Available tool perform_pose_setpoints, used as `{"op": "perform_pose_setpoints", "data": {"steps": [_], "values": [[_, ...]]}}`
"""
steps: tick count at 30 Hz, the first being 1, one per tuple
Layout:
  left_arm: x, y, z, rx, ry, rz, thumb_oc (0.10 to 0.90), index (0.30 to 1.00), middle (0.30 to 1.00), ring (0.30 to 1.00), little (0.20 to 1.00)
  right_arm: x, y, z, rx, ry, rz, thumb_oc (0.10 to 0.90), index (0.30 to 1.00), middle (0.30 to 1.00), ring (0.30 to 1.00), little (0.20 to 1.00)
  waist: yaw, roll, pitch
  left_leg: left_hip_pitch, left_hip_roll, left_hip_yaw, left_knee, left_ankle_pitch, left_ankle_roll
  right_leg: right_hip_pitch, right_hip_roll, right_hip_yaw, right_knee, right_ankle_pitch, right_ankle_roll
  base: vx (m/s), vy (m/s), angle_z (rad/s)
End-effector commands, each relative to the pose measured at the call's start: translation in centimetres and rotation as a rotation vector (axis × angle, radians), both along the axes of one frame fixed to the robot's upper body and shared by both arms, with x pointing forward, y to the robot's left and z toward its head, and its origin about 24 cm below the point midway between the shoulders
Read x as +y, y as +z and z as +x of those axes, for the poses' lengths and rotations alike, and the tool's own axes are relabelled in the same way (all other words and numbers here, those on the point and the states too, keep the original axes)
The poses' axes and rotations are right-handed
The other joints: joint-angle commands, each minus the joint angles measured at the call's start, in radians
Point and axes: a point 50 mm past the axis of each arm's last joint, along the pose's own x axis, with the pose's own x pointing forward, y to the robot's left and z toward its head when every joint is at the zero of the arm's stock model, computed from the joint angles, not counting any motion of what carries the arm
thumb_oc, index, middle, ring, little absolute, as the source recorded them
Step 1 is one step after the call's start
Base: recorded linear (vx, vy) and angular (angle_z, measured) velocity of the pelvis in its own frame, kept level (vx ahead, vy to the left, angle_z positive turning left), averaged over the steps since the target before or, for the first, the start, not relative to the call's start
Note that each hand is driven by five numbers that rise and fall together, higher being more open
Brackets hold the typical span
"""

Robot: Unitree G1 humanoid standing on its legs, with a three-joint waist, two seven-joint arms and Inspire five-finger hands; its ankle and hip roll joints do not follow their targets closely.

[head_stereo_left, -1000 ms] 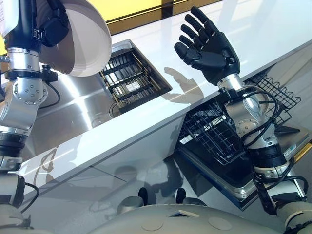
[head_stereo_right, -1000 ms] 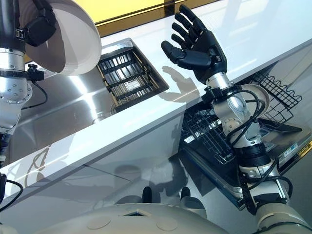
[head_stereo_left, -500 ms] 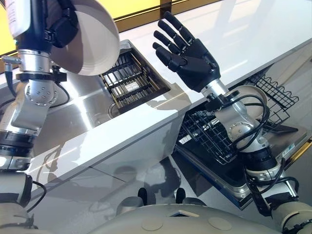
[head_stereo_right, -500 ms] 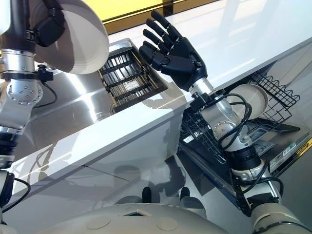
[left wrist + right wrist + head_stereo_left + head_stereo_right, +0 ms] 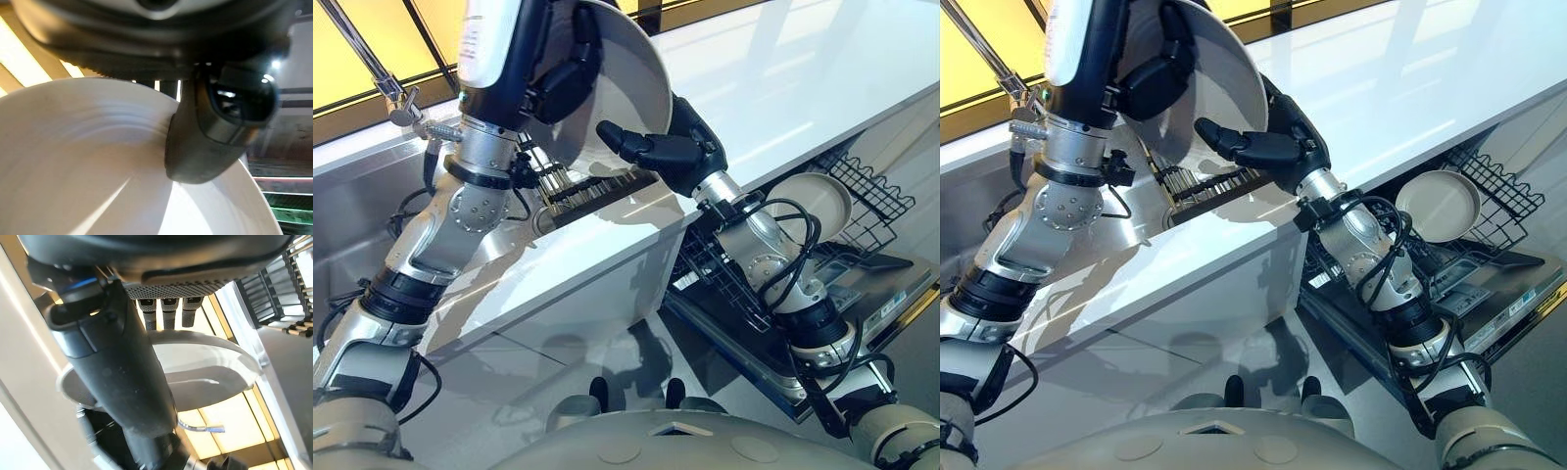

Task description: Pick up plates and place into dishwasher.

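Left eye view, dish rack [image 5: 592, 186] behind plate [image 5: 607, 83], dishwasher bowl [image 5: 815, 203]

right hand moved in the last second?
Yes. The right hand has swung toward the robot's left, from over the white counter by the dishwasher rack to the sink rack, where it meets the plate held in the left hand.
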Motion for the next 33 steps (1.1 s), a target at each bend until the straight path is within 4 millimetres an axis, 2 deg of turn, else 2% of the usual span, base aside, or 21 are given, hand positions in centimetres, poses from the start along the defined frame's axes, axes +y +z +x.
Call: {"op": "perform_pose_setpoints", "data": {"steps": [1, 4, 5, 6, 7, 11, 12, 13, 14, 18, 23, 27, 29, 33], "values": [[-2.6, 4.9, -1.1, -0.199, -0.139, -0.016, 0.1, 0.3, 0.3, 0.3, 0.2, 1.2, 5.7, -1.2, -0.277, 0.018, 0.143, 0.8, 0.9, 0.9, 0.9, 0.9, 0.005, -0.028, -0.111, -0.013, -0.043, 0.011, 0.002, -0.042, 0.01, 0.036, 0.008, -0.057, 0.005, -0.039, 0.033, 0.0, 0.0, 0.0], [-3.2, 4.8, -1.4, -0.188, -0.182, -0.013, 0.1, 0.3, 0.3, 0.3, 0.2, 1.2, 5.5, -1.1, -0.262, 0.007, 0.141, 0.8, 0.9, 0.9, 0.9, 0.9, 0.004, -0.028, -0.111, -0.011, -0.043, 0.011, 0.002, -0.043, 0.011, 0.036, 0.009, -0.055, 0.005, -0.039, 0.033, 0.0, 0.0, 0.0], [-3.4, 4.7, -1.5, -0.182, -0.199, -0.009, 0.1, 0.3, 0.3, 0.3, 0.2, 1.2, 5.4, -1.1, -0.258, 0.001, 0.131, 0.685, 0.801, 0.801, 0.801, 0.785, 0.003, -0.028, -0.11, -0.011, -0.043, 0.012, 0.002, -0.043, 0.011, 0.037, 0.009, -0.054, 0.005, -0.039, 0.033, 0.0, 0.0, 0.0], [-3.5, 4.7, -1.7, -0.173, -0.219, -0.014, 0.1, 0.3, 0.3, 0.3, 0.2, 1.2, 5.3, -1.0, -0.259, -0.008, 0.118, 0.685, 0.801, 0.801, 0.801, 0.785, 0.003, -0.028, -0.11, -0.011, -0.043, 0.013, 0.002, -0.044, 0.011, 0.036, 0.009, -0.053, 0.005, -0.039, 0.033, 0.0, 0.0, 0.0], [-3.6, 4.7, -1.8, -0.17, -0.23, -0.014, 0.1, 0.3, 0.3, 0.3, 0.2, 1.1, 5.2, -1.0, -0.26, -0.016, 0.11, 0.1, 0.3, 0.3, 0.3, 0.2, 0.003, -0.029, -0.11, -0.011, -0.043, 0.013, 0.002, -0.044, 0.012, 0.036, 0.009, -0.051, 0.005, -0.039, 0.033, 0.0, 0.0, 0.0], [-3.7, 4.5, -2.2, -0.142, -0.273, -0.04, 0.1, 0.3, 0.3, 0.3, 0.2, 0.3, 4.8, -0.8, -0.246, -0.063, 0.113, 0.1, 0.3, 0.3, 0.3, 0.2, 0.001, -0.031, -0.109, -0.011, -0.043, 0.01, 0.002, -0.045, 0.013, 0.034, 0.012, -0.043, 0.005, -0.039, 0.034, 0.0, 0.0, 0.0], [-3.5, 4.5, -2.3, -0.126, -0.286, -0.062, 0.221, 0.404, 0.404, 0.404, 0.321, 0.1, 4.9, -0.7, -0.252, -0.074, 0.115, 0.1, 0.3, 0.3, 0.3, 0.2, 0.001, -0.032, -0.108, -0.011, -0.043, 0.01, 0.002, -0.045, 0.013, 0.034, 0.012, -0.04, 0.005, -0.038, 0.034, 0.0, 0.0, 0.0], [-3.4, 4.4, -2.3, -0.109, -0.296, -0.08, 0.539, 0.676, 0.676, 0.676, 0.639, -0.1, 5.0, -0.8, -0.259, -0.085, 0.119, 0.1, 0.3, 0.3, 0.3, 0.2, 0.0, -0.032, -0.108, -0.011, -0.043, 0.01, 0.002, -0.045, 0.014, 0.034, 0.013, -0.037, 0.005, -0.038, 0.034, 0.0, 0.0, 0.0], [-3.2, 4.3, -2.2, -0.085, -0.309, -0.095, 0.8, 0.9, 0.9, 0.9, 0.9, -0.3, 5.0, -0.8, -0.264, -0.094, 0.121, 0.1, 0.3, 0.3, 0.3, 0.2, 0.001, -0.032, -0.108, -0.011, -0.042, 0.01, 0.002, -0.046, 0.014, 0.034, 0.013, -0.036, 0.005, -0.038, 0.034, 0.0, 0.0, 0.0], [-2.2, 3.3, -1.8, 0.065, -0.359, -0.192, 0.8, 0.9, 0.9, 0.9, 0.9, -1.6, 5.5, -0.9, -0.308, -0.165, 0.152, 0.1, 0.3, 0.3, 0.3, 0.2, 0.001, -0.033, -0.103, -0.007, -0.042, 0.011, 0.002, -0.048, 0.015, 0.036, 0.016, -0.032, 0.005, -0.038, 0.032, 0.0, 0.0, 0.0], [-0.8, 1.0, -1.2, 0.24, -0.373, -0.318, 0.8, 0.9, 0.9, 0.9, 0.9, -3.6, 6.1, -1.1, -0.372, -0.298, 0.176, 0.1, 0.3, 0.3, 0.3, 0.2, 0.004, -0.031, -0.099, -0.004, -0.04, 0.012, 0.002, -0.048, 0.018, 0.037, 0.018, -0.026, 0.005, -0.037, 0.031, -0.01, -0.009, -0.02], [1.3, -1.8, -0.8, 0.366, -0.32, -0.405, 0.8, 0.9, 0.9, 0.9, 0.9, -7.1, 6.5, -1.3, -0.415, -0.465, 0.218, 0.1, 0.3, 0.3, 0.3, 0.2, 0.005, -0.03, -0.098, 0.0, -0.037, 0.012, 0.002, -0.052, 0.019, 0.041, 0.021, -0.023, 0.005, -0.039, 0.029, 0.01, -0.003, 0.0], [2.1, -2.7, -0.7, 0.395, -0.29, -0.433, 0.8, 0.9, 0.9, 0.9, 0.9, -8.4, 6.7, -1.3, -0.441, -0.548, 0.207, 0.1, 0.3, 0.3, 0.3, 0.2, 0.006, -0.031, -0.096, -0.003, -0.037, 0.013, 0.002, -0.043, 0.02, 0.037, 0.021, -0.023, 0.005, -0.031, 0.027, 0.0, 0.0, 0.0], [4.9, -4.3, -0.5, 0.462, -0.201, -0.516, 0.8, 0.9, 0.9, 0.9, 0.9, -13.1, 7.2, -1.3, -0.501, -0.865, 0.117, 0.1, 0.3, 0.3, 0.3, 0.2, 0.008, -0.034, -0.095, -0.001, -0.033, 0.012, 0.002, -0.045, 0.018, 0.039, 0.024, -0.022, 0.005, -0.032, 0.024, 0.0, 0.0, 0.0]]}}
